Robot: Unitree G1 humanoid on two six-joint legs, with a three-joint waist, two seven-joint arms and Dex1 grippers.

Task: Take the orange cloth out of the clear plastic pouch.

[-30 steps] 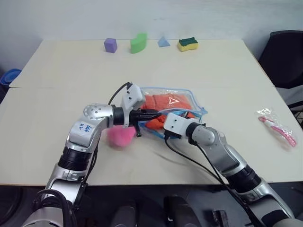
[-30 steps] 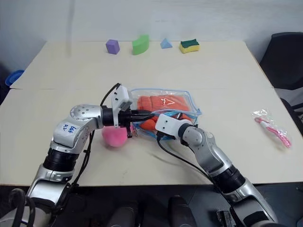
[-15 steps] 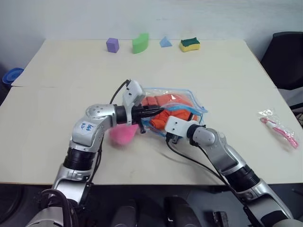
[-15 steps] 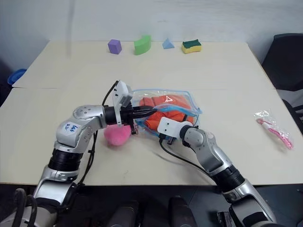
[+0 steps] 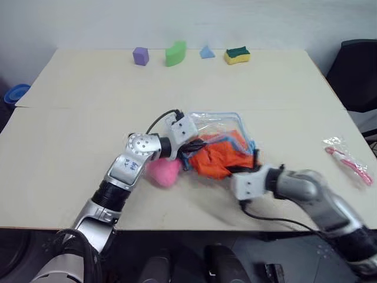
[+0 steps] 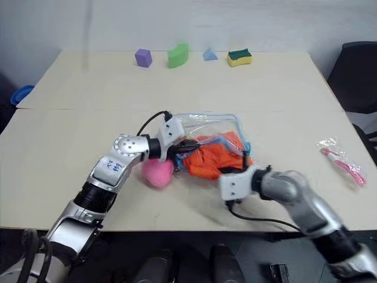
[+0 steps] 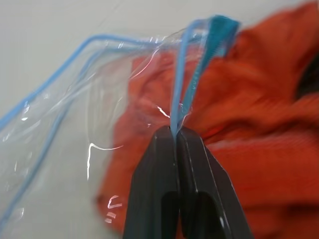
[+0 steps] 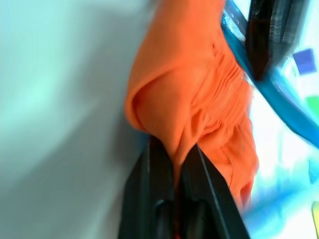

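On the beige table our left gripper pinches the slippery pouch edge while our right gripper clamps soft, limp orange cloth.

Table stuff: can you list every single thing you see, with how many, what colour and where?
table: one, pale beige, under everything
clear plastic pouch: one, see-through with light blue edging, middle of the table
orange cloth: one, bright orange, bunched at the pouch's mouth, partly pulled out
pink fluffy ball: one, pink, beside the cloth, under the left arm
cube: one, purple, far edge
curved block: one, green, far edge, next to the cube
pyramid: one, light blue, far edge
sponge: one, yellow with dark green top, far edge
small wrapper: one, clear and pink, right side of the table
chair: one, black, beyond the table's right corner
left gripper: one, black, shut on the pouch's blue edge
right gripper: one, black, shut on the cloth
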